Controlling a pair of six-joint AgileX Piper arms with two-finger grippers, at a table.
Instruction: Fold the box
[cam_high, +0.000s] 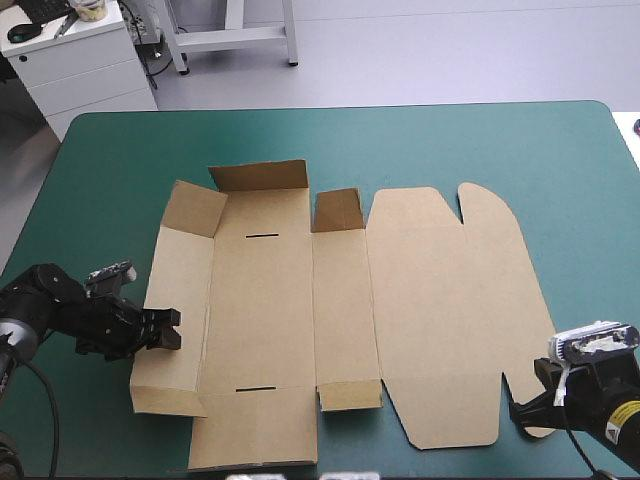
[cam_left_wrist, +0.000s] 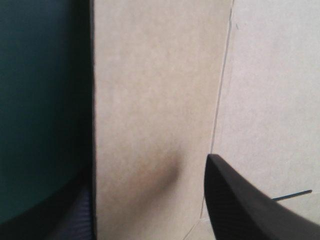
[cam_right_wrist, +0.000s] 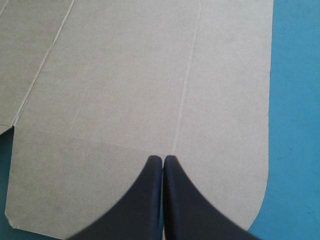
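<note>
The brown box (cam_high: 430, 300) lies as a cut sheet on the teal-green cover, its lid panel flat to the right. Short flaps stand up along its far edge and the left wall (cam_high: 185, 290) is tilted up. My left gripper (cam_high: 168, 330) is at that wall's outer edge. In the left wrist view it is open (cam_left_wrist: 150, 172), and the brown wall (cam_left_wrist: 155, 90) runs between its black fingers. My right gripper (cam_high: 525, 408) is at the lid's near right rounded corner. Its fingers are shut (cam_right_wrist: 163, 158) in one point over the flat board (cam_right_wrist: 150, 75), with no sheet between them.
Bare teal-green cover (cam_high: 100, 160) surrounds the sheet on the far side and at both ends. A white drawer cabinet (cam_high: 75, 60) stands beyond the table's far left corner. The sheet's near edge reaches almost to the table's near edge.
</note>
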